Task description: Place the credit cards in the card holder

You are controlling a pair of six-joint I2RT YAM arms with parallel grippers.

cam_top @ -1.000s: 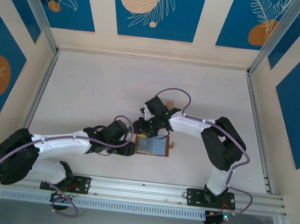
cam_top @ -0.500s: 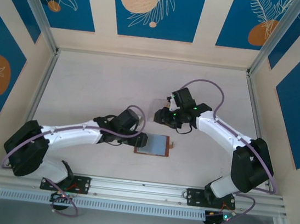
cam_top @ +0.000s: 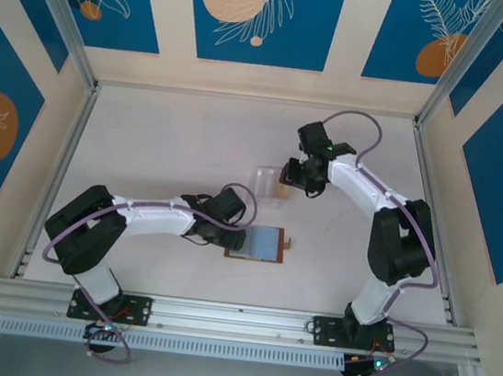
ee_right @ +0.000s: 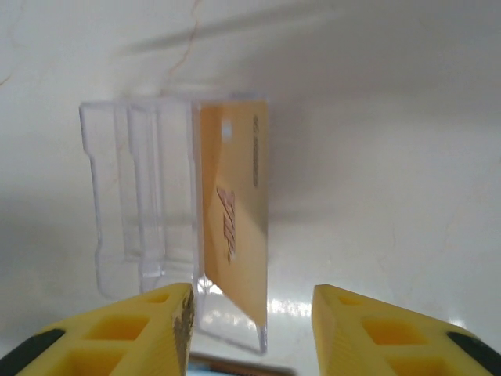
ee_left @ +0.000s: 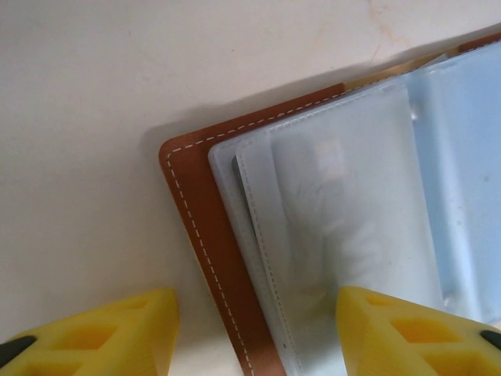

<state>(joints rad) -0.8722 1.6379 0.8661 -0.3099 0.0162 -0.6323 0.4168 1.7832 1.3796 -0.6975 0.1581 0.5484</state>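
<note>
Left gripper (cam_top: 234, 238) is hovering right at the left edge of the card holder (cam_top: 258, 243). Its yellow fingers (ee_left: 117, 337) are spread w/ nothing pinched, 1 over bare table (cam_top: 144, 155) and 1 over the pockets. Holder is lying open and flat near the front-middle of the table, long axis running left-right in the top view, w/ a small tab (cam_top: 288, 243) sticking out on the right.

Up close the cover is smooth reddish-brown leather w/ a rounded corner and a row of white stitching (ee_left: 192, 227) along the edge. Inside it's showing layered grey-blue pockets (ee_left: 352, 204), semi-clear and plastic-looking.

Further back and a bit right, a clear plastic box (ee_right: 133, 196) is sitting on the table, hard, ribbed, rectangular. 1 tan-yellow credit card (ee_right: 235, 227) is resting in its right part. It's thin and glossy, long axis pointing away from the right wrist cam, looking a bit tilted tbh. Right gripper (ee_right: 250, 333) is hanging just beside the box, fingers apart, not gripping anything.
</note>
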